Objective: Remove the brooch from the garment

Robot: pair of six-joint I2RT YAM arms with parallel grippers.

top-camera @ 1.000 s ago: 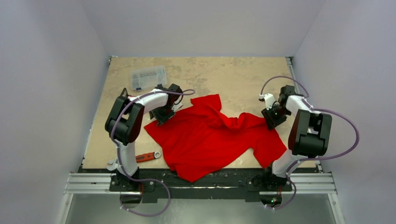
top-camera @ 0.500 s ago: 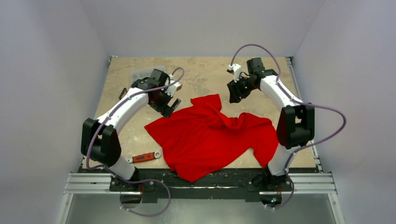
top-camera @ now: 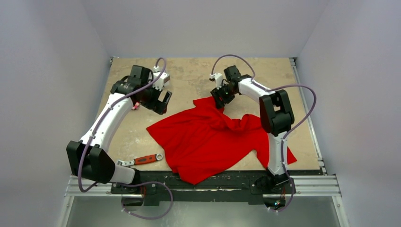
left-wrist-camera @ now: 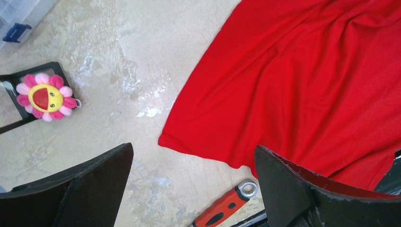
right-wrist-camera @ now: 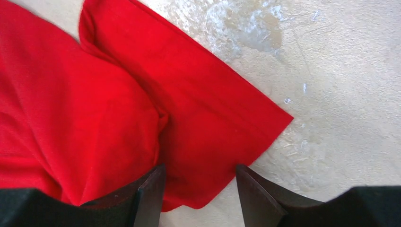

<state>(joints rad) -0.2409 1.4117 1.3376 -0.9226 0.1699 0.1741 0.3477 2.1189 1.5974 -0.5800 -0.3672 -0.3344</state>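
Brooch removal looks done as far as these views show. The pink-petalled brooch (left-wrist-camera: 46, 96) lies face up on the table (top-camera: 198, 75), well clear of the garment (top-camera: 208, 139) and off its left-hand hem, with bare tabletop between the two. It rests on a flat black-edged piece (left-wrist-camera: 9, 85) whose nature cannot be told.

The left gripper (left-wrist-camera: 194, 156) hangs above the garment's left hem with its jaws spread wide and nothing between them. The brooch is off to one side of it and not in its grasp.

The right gripper (right-wrist-camera: 199, 170) sits low over the garment's far sleeve. Its jaws are apart but closing, and the red cloth lies rumpled beneath and between them, not yet pinched.

The garment is spread rumpled across the table, and no pin shows anywhere on its visible cloth. A red-handled wrench (left-wrist-camera: 226, 207) lies just off the garment's near-left edge, and a clear plastic box (left-wrist-camera: 19, 14) sits beyond the brooch, farther from the garment.

Judging by this, the right gripper is about to close on the garment's far sleeve. Nothing in view suggests the brooch needs handling again.
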